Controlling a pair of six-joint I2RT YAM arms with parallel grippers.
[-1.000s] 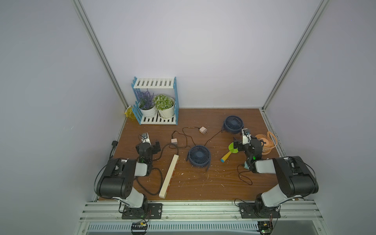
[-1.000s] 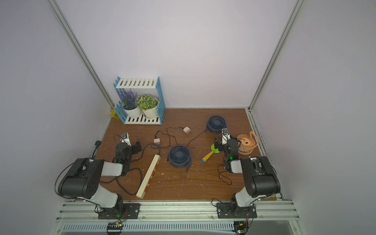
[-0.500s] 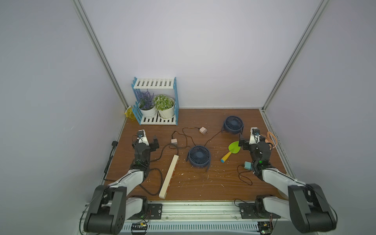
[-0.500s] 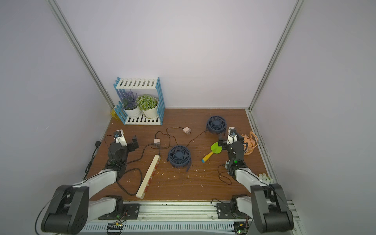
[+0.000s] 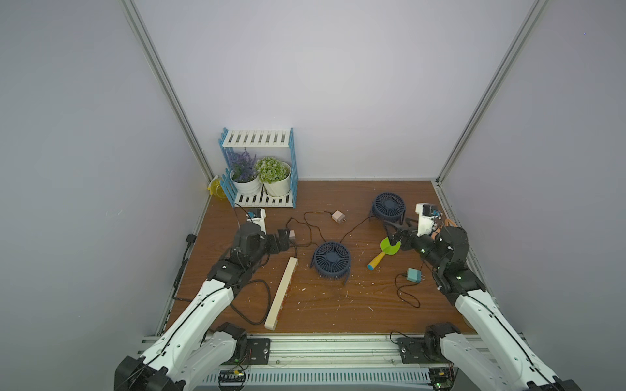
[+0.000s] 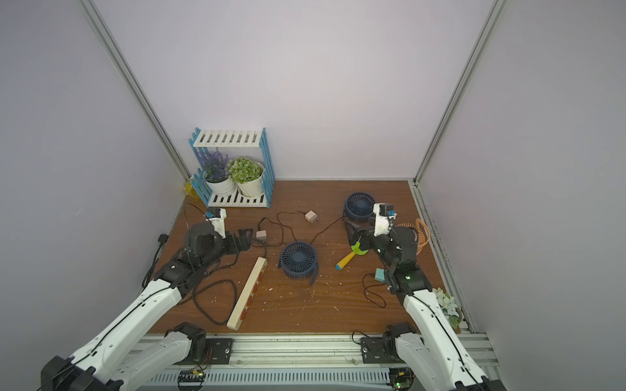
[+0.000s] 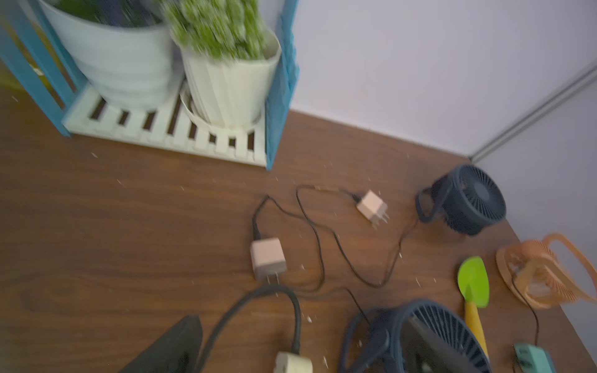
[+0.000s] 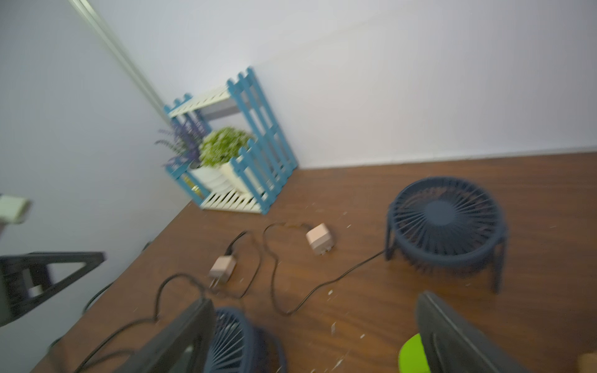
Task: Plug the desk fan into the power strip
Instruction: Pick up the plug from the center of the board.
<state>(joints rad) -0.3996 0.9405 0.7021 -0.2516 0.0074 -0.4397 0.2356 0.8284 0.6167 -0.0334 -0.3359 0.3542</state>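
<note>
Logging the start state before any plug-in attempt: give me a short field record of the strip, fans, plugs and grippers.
left gripper: open, empty
right gripper: open, empty, over the green trowel
power strip: lying diagonally on the table, nothing plugged in
centre fan: dark blue, beside the strip
back fan: dark blue, farther back
near pink plug: loose, next to the left gripper
far pink plug: loose, farther back
status: no fan plugged in yet
</note>
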